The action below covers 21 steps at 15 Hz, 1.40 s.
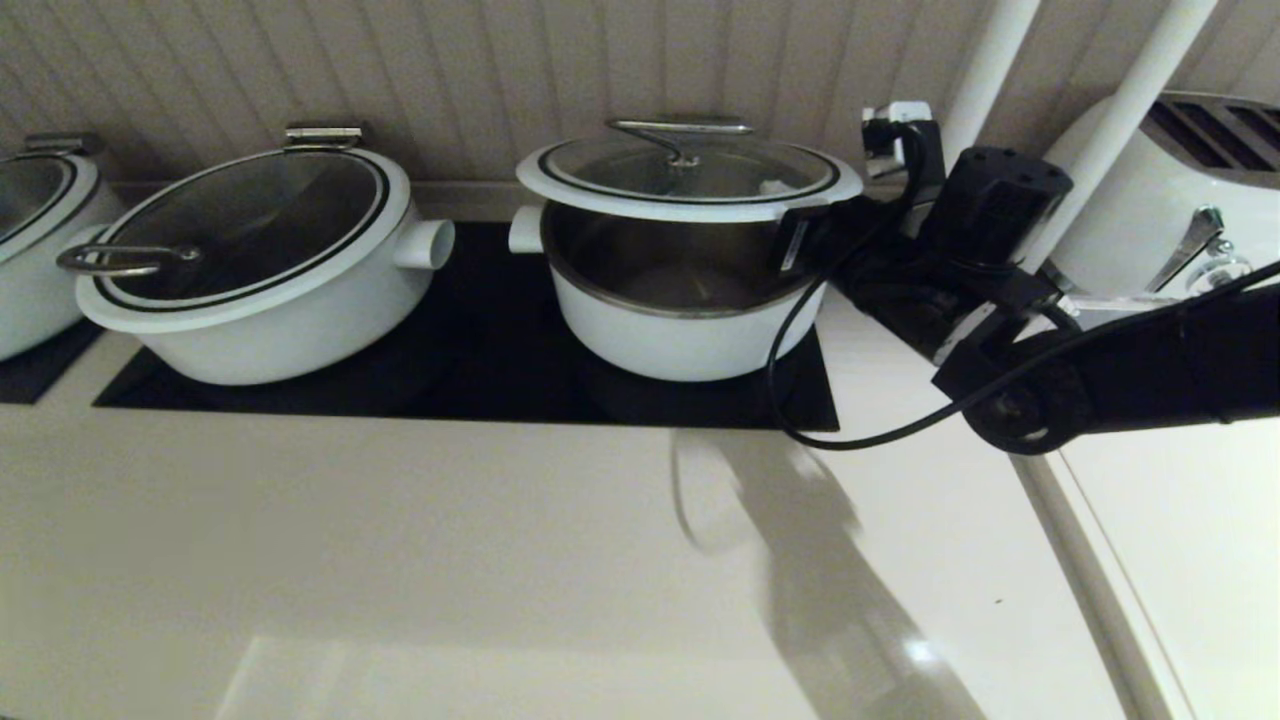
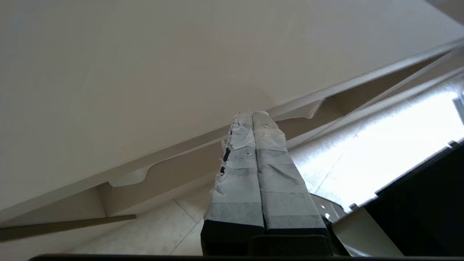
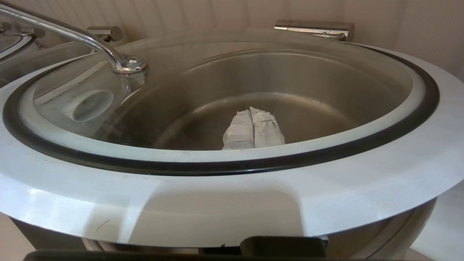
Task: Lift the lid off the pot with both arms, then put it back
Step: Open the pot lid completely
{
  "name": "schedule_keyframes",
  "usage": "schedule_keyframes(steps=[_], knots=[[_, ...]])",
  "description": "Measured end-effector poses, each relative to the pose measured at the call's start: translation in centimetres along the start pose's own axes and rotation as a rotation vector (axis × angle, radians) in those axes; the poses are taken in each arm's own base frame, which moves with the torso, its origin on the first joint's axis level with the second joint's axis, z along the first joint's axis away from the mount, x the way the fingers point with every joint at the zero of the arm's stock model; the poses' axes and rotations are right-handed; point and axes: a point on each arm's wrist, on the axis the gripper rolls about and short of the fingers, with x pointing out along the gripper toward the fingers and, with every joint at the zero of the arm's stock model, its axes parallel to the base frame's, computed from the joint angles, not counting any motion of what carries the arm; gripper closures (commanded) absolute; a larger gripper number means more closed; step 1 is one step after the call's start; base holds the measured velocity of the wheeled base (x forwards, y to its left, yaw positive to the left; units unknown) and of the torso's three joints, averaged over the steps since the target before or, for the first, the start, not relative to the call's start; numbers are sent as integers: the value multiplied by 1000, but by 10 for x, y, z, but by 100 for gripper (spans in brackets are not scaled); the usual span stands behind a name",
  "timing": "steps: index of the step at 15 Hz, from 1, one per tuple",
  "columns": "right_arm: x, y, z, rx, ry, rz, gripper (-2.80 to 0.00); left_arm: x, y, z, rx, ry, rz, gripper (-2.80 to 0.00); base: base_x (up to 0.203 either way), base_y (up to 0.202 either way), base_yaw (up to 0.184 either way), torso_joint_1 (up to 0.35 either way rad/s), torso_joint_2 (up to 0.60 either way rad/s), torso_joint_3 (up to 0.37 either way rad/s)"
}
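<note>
The lid (image 1: pixel 690 170) is raised above the pot (image 1: pixel 680 340), with a gap showing the steel inside; its loop handle (image 1: pixel 680 128) is at the centre. My right gripper (image 1: pixel 772 186) reaches in from the right under the lid's right side; its white-taped fingers are shut together below the glass. In the right wrist view the gripper (image 3: pixel 252 127) shows through the glass behind the lid's white rim (image 3: pixel 232 203), which lies across the fingers. The steel hinge (image 3: pixel 313 28) is at the back. My left gripper (image 2: pixel 252 114) is shut and empty, away from the pots and outside the head view.
A wider white pot with dark lid glass (image 1: pixel 260 270) stands left of the pot on the black hob (image 1: pixel 480 350); a third pot (image 1: pixel 35 240) is at the far left. A white appliance (image 1: pixel 1150 200) and white posts are at the right. Pale counter (image 1: pixel 400 560) lies in front.
</note>
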Motion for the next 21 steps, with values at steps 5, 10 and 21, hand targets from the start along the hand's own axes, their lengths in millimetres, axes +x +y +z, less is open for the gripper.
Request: schedule_keyframes(steps=[5,10,21], knots=[[1,-1,2,-1,-9,-1,0,0,0,0,-63,-13,253,0,0,0,0,0,0,0],[3,-9,7,-8,-27,-15,0,-8,-5,-3,-90,-143,468,0,0,0,0,0,0,0],[18,-22,28,-24,-128,-37,0,-18,-11,-8,-65,-307,492,0,0,0,0,0,0,0]])
